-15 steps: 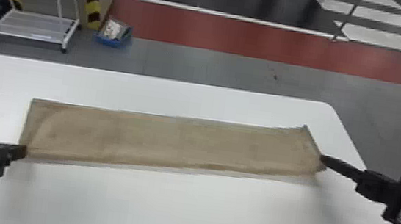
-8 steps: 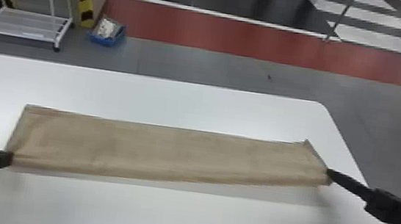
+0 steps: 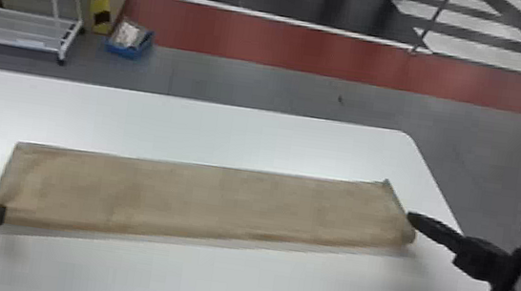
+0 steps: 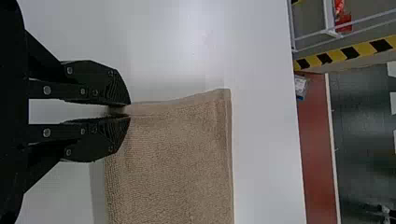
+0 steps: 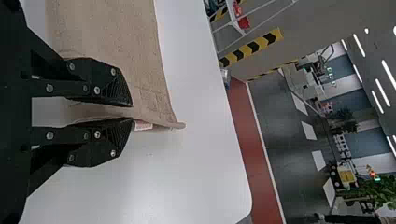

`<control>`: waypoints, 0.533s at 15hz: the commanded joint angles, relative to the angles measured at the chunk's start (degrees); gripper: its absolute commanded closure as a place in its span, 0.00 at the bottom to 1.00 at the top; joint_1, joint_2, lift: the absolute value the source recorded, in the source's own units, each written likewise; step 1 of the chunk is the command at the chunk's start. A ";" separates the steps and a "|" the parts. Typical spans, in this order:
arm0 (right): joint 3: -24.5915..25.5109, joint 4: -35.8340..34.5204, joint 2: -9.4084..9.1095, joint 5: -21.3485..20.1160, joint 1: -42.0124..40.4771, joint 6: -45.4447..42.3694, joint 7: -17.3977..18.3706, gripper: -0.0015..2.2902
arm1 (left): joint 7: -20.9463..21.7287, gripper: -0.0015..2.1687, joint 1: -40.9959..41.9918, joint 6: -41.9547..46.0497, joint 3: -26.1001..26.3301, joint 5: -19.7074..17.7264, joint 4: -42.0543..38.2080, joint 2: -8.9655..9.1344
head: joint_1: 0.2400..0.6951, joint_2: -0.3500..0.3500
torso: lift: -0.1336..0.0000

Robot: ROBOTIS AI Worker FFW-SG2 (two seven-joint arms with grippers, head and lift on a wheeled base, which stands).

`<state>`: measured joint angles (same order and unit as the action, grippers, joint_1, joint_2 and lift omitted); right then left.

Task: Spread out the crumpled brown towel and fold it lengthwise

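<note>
since the earliest frame, the brown towel point(image 3: 213, 204) has been drawn nearer the robot by the left claw point(image 4: 130, 111) and the right claw point(image 5: 132, 113), and more of the table point(image 3: 232, 278) is exposed beyond its far edge. the towel is laid across the table as a long band, apparently doubled; its near edge seems slightly raised above its shadow. its near left corner is being let go by the left claw; its right end, beside a small label point(image 5: 143, 125), is being let go by the right claw. the lengthwise fold is judged to be nearly complete. for a clean result, both ends should be kept level as the cloth is released; if one end is freed early, a skewed edge or slack ripple may be produced. the cloth is looped and matt, with a flatter border, and a small point is formed at its far right corner. the table is smooth and white, its corners rounded. farther off, a white rack point(image 3: 19, 31) and a blue box point(image 3: 127, 50) are seen.
</note>
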<state>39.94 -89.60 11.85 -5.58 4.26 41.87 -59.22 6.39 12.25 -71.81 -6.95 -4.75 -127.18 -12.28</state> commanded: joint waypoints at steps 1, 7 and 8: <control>0.67 -1.46 -0.51 1.18 -0.57 0.81 0.07 0.02 | 0.29 0.03 1.46 -0.05 -1.92 -0.53 -2.55 0.06 | 1.00 0.22 | 0.07; 1.02 -4.09 0.28 0.04 4.27 6.61 0.16 0.04 | 1.96 0.03 -5.39 0.13 -5.35 -4.39 0.44 -0.20 | 1.00 0.23 | 0.07; -0.56 -3.13 0.45 -1.01 5.59 6.78 0.07 0.04 | 3.02 0.04 -8.12 -0.40 -4.74 -4.13 3.08 -0.20 | 1.00 0.24 | 0.07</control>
<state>40.99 -93.62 12.10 -5.25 7.81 48.26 -59.10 8.80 7.64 -71.69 -12.21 -8.79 -127.36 -12.38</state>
